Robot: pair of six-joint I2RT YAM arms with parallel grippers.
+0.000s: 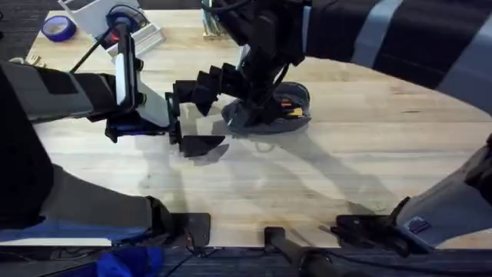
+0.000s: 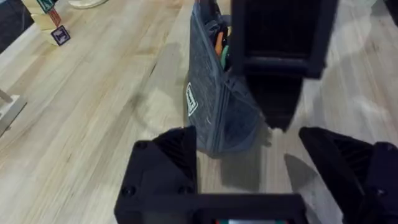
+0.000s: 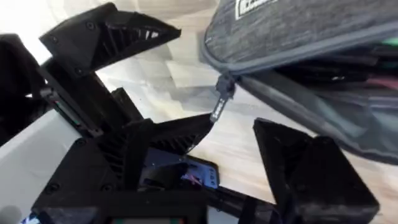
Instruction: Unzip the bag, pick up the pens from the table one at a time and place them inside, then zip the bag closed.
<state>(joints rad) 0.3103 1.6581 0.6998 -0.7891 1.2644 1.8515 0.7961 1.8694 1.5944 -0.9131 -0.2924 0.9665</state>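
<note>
On the table [image 1: 369, 138], both tools gape beside the seemingly unzipped bag [image 1: 286, 108]

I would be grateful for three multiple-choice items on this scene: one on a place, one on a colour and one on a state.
1. Where does the bag lie?
A. On the roll of blue tape
B. On the table, near its middle
C. Hanging over the table's edge

2. What colour is the bag's cloth?
A. Red
B. Yellow
C. Grey

3. How does the bag's zipper stand?
A. Open, with things showing inside
B. Shut all along
C. Torn off

Answers:
1 B: the overhead view shows the bag resting on the table, around its middle.
2 C: both wrist views show grey cloth.
3 A: in the right wrist view the zipper pull sits at one end and the mouth gapes over the contents.
</note>
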